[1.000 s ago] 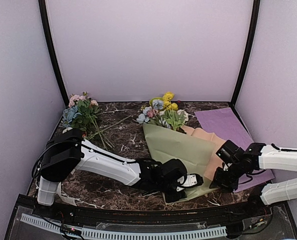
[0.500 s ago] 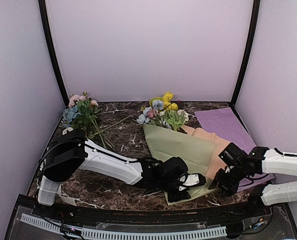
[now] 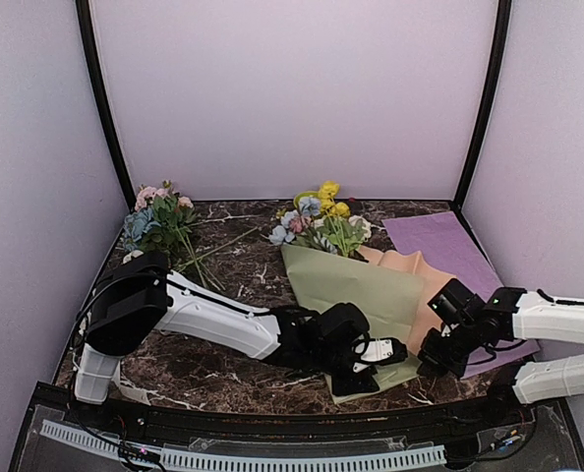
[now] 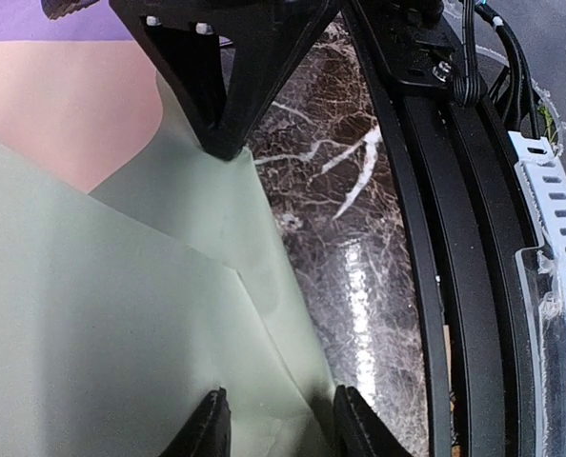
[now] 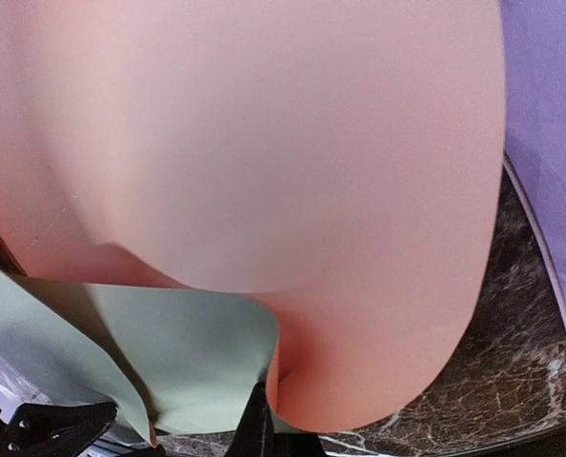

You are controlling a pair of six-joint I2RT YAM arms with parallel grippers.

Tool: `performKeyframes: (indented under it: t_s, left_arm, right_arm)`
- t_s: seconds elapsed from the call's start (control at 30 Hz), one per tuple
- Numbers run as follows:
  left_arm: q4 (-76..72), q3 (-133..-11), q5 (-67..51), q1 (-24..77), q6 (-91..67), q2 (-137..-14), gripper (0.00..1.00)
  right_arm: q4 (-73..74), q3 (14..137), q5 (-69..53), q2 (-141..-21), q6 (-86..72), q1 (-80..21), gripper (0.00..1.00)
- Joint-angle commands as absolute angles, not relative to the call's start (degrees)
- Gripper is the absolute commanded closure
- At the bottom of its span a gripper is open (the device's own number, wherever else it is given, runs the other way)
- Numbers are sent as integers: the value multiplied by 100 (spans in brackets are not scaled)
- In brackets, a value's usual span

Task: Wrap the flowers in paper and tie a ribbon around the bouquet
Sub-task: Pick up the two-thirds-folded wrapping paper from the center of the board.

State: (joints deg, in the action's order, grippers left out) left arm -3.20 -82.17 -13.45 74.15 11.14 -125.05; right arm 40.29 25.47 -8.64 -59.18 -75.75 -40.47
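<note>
The flowers (image 3: 321, 218), yellow, blue and pink, stick out of the far end of the sage-green paper (image 3: 356, 287), which is folded over them on a peach sheet (image 3: 422, 285). My left gripper (image 3: 371, 366) sits on the paper's near corner. In the left wrist view its jaws (image 4: 281, 428) stand apart with flat green paper (image 4: 121, 314) between them. My right gripper (image 3: 433, 356) is shut on the paper's right edge. The right wrist view shows it (image 5: 264, 411) pinching the curled peach sheet (image 5: 264, 143) and green sheet (image 5: 188, 357) together. The ribbon is out of view.
A flat purple sheet (image 3: 447, 248) lies at the back right, partly under the peach one. A loose leafy cluster of pink and blue blooms (image 3: 159, 221) lies at the back left. The black frame rail (image 4: 454, 286) runs along the table's near edge.
My right gripper has closed on the paper's edge. The left gripper has crept a little to the right along the green paper.
</note>
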Motion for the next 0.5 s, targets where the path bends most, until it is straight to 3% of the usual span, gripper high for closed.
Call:
performKeyframes:
  t_s: [0.0, 0.2, 0.47]
  left_arm:
    - [-599, -8335, -2009, 7202, 967, -12524, 61]
    - [-1288, -8182, -3209, 6838, 460, -12530, 59]
    - [-783, -8507, -2310, 6792, 99, -12750, 61]
  right_arm:
    - [4082, 2511, -459, -5634, -7644, -4019, 100]
    - [4221, 2602, -348, -5720, -7402, -4023, 100]
    - [4436, 2873, 43, -5632, -7127, -4026, 100]
